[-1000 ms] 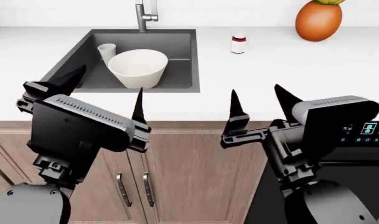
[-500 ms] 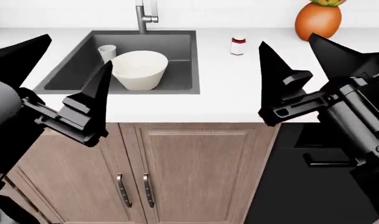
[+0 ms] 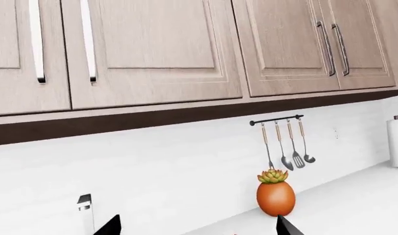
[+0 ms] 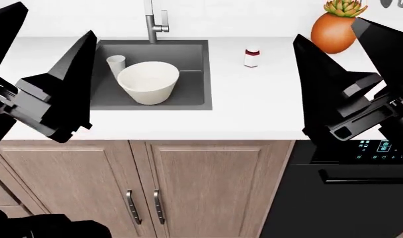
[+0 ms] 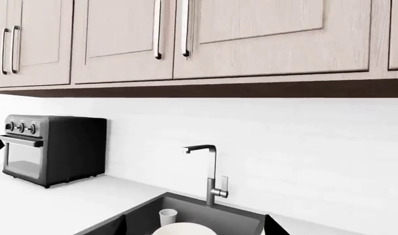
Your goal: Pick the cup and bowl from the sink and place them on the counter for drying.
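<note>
Left wrist view: upper cabinets [image 3: 153, 49], a utensil rail [image 3: 277, 120] and an orange vase [image 3: 275, 197] on the counter [image 3: 355, 205]; only two dark finger tips [image 3: 110, 226] show at the frame edge, set wide apart, nothing between them. Head view: the cup [image 4: 116, 64] stands upright in the sink [image 4: 188, 54], at the back, touching or just beside the bowl [image 4: 148, 82], which sits upright mid-basin. A faucet [image 4: 155, 22] rises behind; a red-capped bottle [image 4: 252, 57] stands on the counter beside the basin. The left gripper [image 4: 46, 64] and right gripper [image 4: 357, 64] are raised near the camera, both spread and empty, well short of the sink. Right wrist view: the faucet, the cup's rim [image 5: 167, 215] and the bowl's rim [image 5: 185, 229] in the basin, a toaster oven [image 5: 52, 147] off along the counter. Judgement: the task is at its approach stage, nothing lifted. Next, one arm must descend into the basin and close on the cup or the bowl's rim.
</note>
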